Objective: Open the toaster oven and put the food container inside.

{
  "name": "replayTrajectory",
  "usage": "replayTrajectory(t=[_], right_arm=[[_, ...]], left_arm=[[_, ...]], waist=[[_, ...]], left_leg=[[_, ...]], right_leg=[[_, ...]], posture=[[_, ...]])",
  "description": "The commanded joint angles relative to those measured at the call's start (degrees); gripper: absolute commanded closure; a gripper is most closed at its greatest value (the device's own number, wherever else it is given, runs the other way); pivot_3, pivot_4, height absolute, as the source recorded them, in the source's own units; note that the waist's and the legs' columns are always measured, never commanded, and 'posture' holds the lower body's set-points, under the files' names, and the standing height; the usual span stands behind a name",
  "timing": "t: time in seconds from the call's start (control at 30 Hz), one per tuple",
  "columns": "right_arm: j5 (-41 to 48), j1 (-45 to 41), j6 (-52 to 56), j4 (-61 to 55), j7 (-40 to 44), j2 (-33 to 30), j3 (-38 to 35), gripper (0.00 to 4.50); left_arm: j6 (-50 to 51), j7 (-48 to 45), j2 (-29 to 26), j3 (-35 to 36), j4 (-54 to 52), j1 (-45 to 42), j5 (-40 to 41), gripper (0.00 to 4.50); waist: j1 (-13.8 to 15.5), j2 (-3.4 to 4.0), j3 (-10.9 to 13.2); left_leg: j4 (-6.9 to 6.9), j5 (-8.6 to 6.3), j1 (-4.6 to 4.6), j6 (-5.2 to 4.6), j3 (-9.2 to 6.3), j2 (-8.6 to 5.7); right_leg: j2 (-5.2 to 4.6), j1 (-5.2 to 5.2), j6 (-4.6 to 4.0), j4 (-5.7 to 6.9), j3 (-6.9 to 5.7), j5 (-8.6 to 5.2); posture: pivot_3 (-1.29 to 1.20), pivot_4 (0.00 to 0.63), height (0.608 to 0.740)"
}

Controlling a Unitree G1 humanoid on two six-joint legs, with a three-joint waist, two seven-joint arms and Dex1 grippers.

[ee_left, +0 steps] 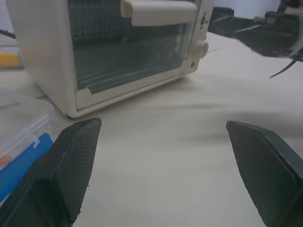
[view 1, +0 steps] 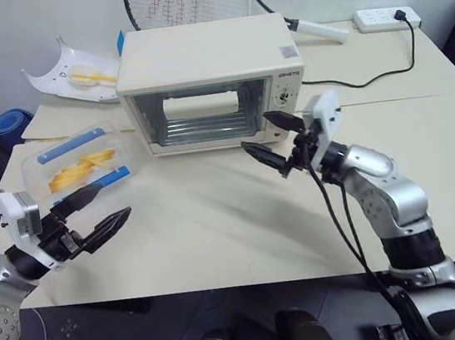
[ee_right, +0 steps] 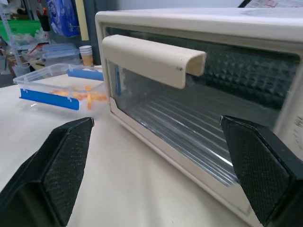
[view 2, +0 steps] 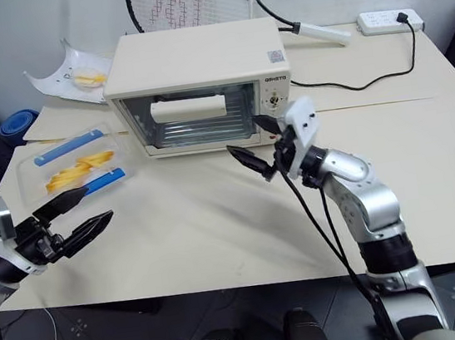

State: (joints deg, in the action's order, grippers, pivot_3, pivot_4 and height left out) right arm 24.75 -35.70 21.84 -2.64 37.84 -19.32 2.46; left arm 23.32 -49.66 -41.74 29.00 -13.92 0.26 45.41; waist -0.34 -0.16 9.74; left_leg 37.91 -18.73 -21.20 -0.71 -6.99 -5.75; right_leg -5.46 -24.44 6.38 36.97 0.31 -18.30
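Toaster oven (view 1: 209, 80), door closed, sits just beyond open right end effector (view 1: 276, 141).

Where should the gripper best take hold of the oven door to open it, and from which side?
Probably the cream bar handle across the top of the shut glass door, approached from the front. It sticks out from the door, and the open right gripper already faces it.
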Motion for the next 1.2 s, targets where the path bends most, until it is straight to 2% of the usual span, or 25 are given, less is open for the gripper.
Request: replayTrajectory(t=[0.03,0.33,0.5,0.63,0.73,0.8,1.03,1.13,1.17,1.2], right_arm=[[-1.0,-3.3,-1.4,1.9,-0.6,1.9,0.1,0.05],[-4.2,-8.8,-7.0,9.2,3.0,6.6,2.5,0.05],[-5.2,-4.7,-9.5,4.6,10.4,3.9,6.1,0.05],[-7.6,0.8,-13.0,1.4,14.6,0.2,8.6,0.05],[-9.1,3.1,-15.1,0.8,15.9,-1.3,9.5,0.00],[-9.6,3.5,-15.8,0.8,16.2,-1.4,9.6,0.00],[-11.8,3.8,-18.6,2.8,16.3,-1.2,10.3,0.00],[-12.7,4.2,-19.8,3.8,16.3,-1.4,10.1,0.00],[-12.8,4.7,-20.4,3.9,16.3,-1.7,9.8,0.00],[-12.9,5.4,-20.8,3.8,16.2,-2.1,9.5,0.00]], left_arm=[[0.7,1.0,0.4,1.1,-3.3,0.5,1.2,0.00],[1.5,3.8,2.8,-0.3,-6.1,1.5,0.2,0.00],[3.1,5.8,2.6,0.7,-6.2,1.9,1.2,0.00],[4.8,7.1,1.3,3.6,-3.2,-1.2,3.1,0.00],[5.2,7.9,0.3,5.1,0.9,-6.4,4.4,0.59],[4.4,9.0,-0.4,4.3,4.9,-10.7,2.3,1.16],[-6.8,5.6,0.9,-8.1,21.8,-26.6,-12.0,3.30],[-10.6,3.0,3.1,-11.8,26.8,-31.7,-14.6,4.29],[-11.3,1.7,3.7,-12.9,27.8,-32.6,-15.2,4.48],[-12.2,0.4,4.3,-14.0,28.6,-33.2,-15.9,4.48]], waist=[[-0.1,0.00,0.0],[-1.2,0.00,0.0],[-1.3,0.00,0.0],[-1.3,0.00,0.0],[-1.2,-0.01,0.0],[-1.2,-0.01,0.0],[-1.2,-0.03,0.0],[-1.3,-0.05,0.0],[-1.4,-0.05,0.0],[-1.4,-0.05,0.0]], left_leg=[[0.00,0.00,0.00,0.00,0.00,0.00],[-0.01,0.00,-0.01,0.01,0.00,0.01],[-0.03,0.00,-0.01,0.02,0.00,0.01],[-0.03,-0.01,-0.01,0.02,0.00,0.01],[0.00,-0.01,0.00,0.03,0.02,0.03],[0.04,0.00,-0.01,0.04,0.02,0.03],[0.04,-0.01,0.01,0.03,0.01,-0.04],[0.08,-0.01,-0.02,0.03,-0.01,-0.06],[0.09,-0.01,-0.04,0.03,-0.01,-0.07],[0.09,-0.01,-0.04,0.03,0.00,-0.06]], right_leg=[[0.00,0.00,0.00,0.01,0.00,0.00],[0.02,-0.05,0.00,0.09,-0.01,0.00],[0.02,-0.06,0.00,0.08,-0.01,0.00],[0.02,-0.06,0.00,0.05,-0.01,0.00],[0.04,-0.06,0.00,0.08,0.00,0.00],[0.04,-0.06,0.00,0.09,0.00,0.00],[0.02,-0.06,0.00,0.13,-0.03,0.00],[0.01,-0.07,0.00,0.13,-0.09,0.00],[0.00,-0.07,0.01,0.12,-0.11,0.00],[0.01,-0.09,0.01,0.14,-0.10,0.00]], posture=[[0.00,0.150,0.740],[0.00,0.150,0.740],[0.00,0.150,0.740],[0.00,0.150,0.740],[0.00,0.150,0.740],[0.00,0.150,0.740],[0.00,0.150,0.740],[0.00,0.150,0.740],[0.00,0.150,0.740],[0.00,0.150,0.740]])
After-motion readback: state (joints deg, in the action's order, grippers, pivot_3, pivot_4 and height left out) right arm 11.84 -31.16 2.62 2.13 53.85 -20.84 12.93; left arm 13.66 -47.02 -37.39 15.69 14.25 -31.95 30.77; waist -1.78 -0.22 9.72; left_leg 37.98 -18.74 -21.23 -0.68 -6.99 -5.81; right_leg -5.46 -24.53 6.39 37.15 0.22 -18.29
